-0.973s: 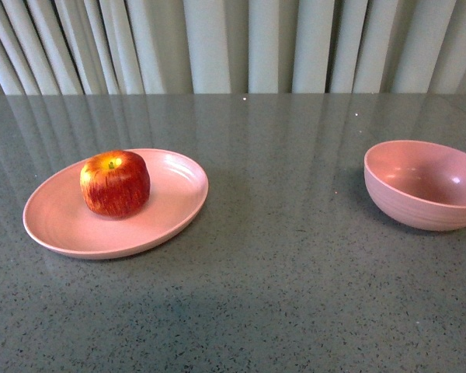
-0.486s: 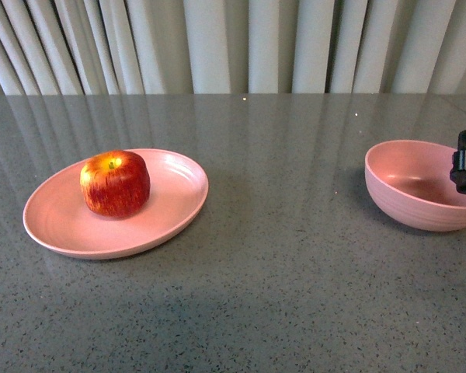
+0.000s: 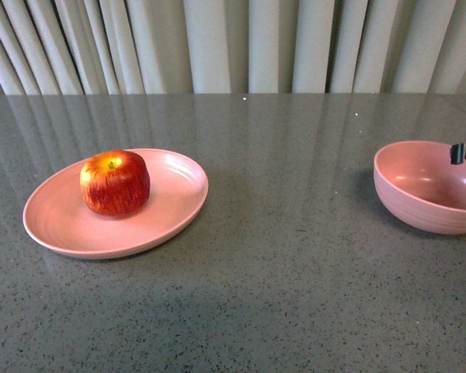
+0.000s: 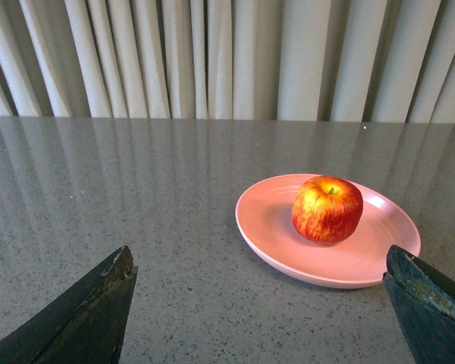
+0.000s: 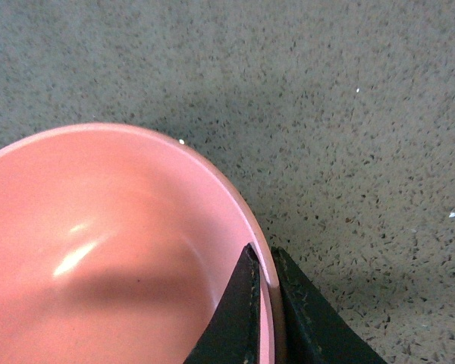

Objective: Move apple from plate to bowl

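Note:
The red apple (image 3: 114, 183) with a yellow patch at its stem sits on the wide pink plate (image 3: 167, 210) at the left of the grey table. The left wrist view shows the apple (image 4: 327, 209) on the plate (image 4: 273, 239) ahead of my open, empty left gripper (image 4: 259, 265), whose fingers (image 4: 91, 311) stand wide apart. The deep pink bowl (image 3: 419, 198) stands at the right edge. My right gripper (image 3: 464, 153) is shut on the bowl's rim; in the right wrist view its fingers (image 5: 235, 318) pinch the bowl's (image 5: 98, 250) wall, one inside and one outside (image 5: 264, 262).
Pale curtains (image 3: 233, 47) hang behind the table's far edge. The speckled grey tabletop (image 3: 287, 256) runs between plate and bowl.
My right gripper came in from the right edge and closed on the bowl's rim. The bowl shifted a little to the right. Apple and plate have not moved.

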Controlling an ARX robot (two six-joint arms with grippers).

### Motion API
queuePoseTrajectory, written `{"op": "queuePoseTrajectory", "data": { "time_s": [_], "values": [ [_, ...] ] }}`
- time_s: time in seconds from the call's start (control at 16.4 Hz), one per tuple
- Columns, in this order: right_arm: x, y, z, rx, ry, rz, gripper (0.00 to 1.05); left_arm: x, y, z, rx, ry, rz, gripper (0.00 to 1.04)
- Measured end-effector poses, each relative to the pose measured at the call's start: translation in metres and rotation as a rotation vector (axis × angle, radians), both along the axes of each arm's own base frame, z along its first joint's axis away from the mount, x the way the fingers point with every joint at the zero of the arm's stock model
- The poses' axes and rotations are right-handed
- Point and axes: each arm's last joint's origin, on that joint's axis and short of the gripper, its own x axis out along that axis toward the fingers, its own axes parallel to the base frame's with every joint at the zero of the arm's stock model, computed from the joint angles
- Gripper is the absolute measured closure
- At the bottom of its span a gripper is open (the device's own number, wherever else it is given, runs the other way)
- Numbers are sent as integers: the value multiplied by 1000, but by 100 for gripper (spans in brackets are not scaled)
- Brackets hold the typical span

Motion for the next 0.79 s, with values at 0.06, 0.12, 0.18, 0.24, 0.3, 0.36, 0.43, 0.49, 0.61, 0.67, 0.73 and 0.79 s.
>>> {"op": "queuePoseTrajectory", "data": {
  "time_s": [0.06, 0.12, 0.18, 0.24, 0.3, 0.36, 0.43, 0.49, 0.61, 0.67, 0.73, 0.79],
  "values": [
    [-2, 2, 7, 4, -18, 1, 102, 0, 0, 0, 0, 0, 0, 7],
    [-4, 4, 16, 7, -38, 10, 102, 0, 0, 0, 0, 0, 0, 7],
    [-8, 9, 26, 14, -55, 25, 102, 0, 0, 0, 0, 0, 0, 7],
    [-11, 14, 33, 22, -68, 39, 102, 0, 0, 0, 0, 0, 0, 7],
    [-14, 20, 41, 28, -81, 56, 102, 0, 0, 0, 0, 0, 0, 7],
    [-17, 30, 50, 35, -97, 81, 102, 0, 0, 0, 0, 0, 0, 7],
    [-17, 43, 59, 40, -118, 116, 102, 0, 0, 0, 0, 0, 0, 7],
    [-17, 56, 64, 40, -131, 146, 102, 0, 0, 0, 0, 0, 0, 7],
    [-17, 86, 67, 36, -137, 216, 102, 0, 0, 0, 0, 0, 0, 7],
    [-16, 100, 63, 30, -125, 243, 102, 0, 0, 0, 0, 0, 0, 7],
    [-16, 112, 56, 28, -101, 273, 102, 0, 0, 0, 0, 0, 0, 7],
    [-15, 123, 48, 29, -73, 295, 102, 0, 0, 0, 0, 0, 0, 7]
  ]
}}
